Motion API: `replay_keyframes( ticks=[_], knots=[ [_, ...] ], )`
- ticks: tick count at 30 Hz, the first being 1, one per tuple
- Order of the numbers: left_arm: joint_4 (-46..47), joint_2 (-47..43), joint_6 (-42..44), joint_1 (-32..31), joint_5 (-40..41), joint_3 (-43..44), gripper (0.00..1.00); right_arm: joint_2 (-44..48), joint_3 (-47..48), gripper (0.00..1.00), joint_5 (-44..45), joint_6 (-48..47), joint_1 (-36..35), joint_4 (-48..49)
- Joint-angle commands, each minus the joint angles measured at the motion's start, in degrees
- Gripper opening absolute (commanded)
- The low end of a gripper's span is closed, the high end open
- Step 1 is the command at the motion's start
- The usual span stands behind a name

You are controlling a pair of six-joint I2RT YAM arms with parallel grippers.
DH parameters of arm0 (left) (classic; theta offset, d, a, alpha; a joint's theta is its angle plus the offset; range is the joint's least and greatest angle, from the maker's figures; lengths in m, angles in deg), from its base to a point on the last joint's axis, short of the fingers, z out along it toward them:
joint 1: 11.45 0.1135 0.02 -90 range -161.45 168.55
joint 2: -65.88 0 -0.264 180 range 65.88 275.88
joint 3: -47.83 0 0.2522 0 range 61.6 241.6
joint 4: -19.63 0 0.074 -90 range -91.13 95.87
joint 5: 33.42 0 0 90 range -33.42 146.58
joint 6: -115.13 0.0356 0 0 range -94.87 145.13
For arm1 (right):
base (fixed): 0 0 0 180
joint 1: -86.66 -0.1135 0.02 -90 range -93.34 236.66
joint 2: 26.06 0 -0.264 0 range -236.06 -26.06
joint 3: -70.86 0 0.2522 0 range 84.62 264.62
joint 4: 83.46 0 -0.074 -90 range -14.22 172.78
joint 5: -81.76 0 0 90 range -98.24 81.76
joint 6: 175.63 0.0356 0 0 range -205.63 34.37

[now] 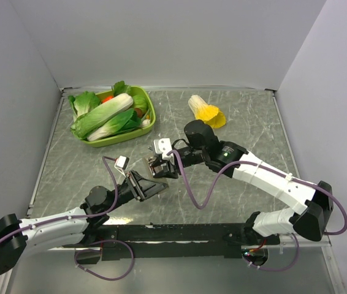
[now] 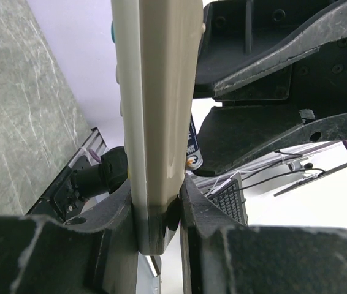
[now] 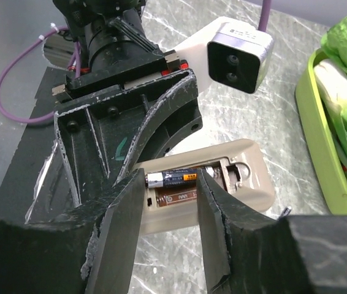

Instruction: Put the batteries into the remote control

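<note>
Beige remote control (image 3: 235, 184), two batteries in its open back, lies left-right across the frame. The left gripper (image 2: 158, 211) clamps it; the right gripper (image 3: 170, 184) straddles the upper battery, grip unclear.

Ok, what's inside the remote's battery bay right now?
One battery lies in the upper slot of the remote. The lower slot holds a second, brown battery. The right claw's fingers leave the right end of the bay in view.

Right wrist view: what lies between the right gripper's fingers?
A battery, lying in the remote control's open compartment; the right wrist view shows it.
</note>
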State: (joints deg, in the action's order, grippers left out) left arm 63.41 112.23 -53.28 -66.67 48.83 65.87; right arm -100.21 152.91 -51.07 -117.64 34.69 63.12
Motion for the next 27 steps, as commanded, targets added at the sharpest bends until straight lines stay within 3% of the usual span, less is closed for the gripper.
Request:
replay_keyframes(
  ticks=[1,27],
  knots=[
    [4.07,-0.56,0.81,-0.15,-1.04,2.41,0.01,-1.26,1.14,0.46,-1.47,-1.74,0.11,0.24],
    [5.04,-1.52,2.03,-0.41,-4.29,4.43,0.01,-5.30,-1.05,0.36,4.95,-2.09,-1.30,1.29]
  ],
)
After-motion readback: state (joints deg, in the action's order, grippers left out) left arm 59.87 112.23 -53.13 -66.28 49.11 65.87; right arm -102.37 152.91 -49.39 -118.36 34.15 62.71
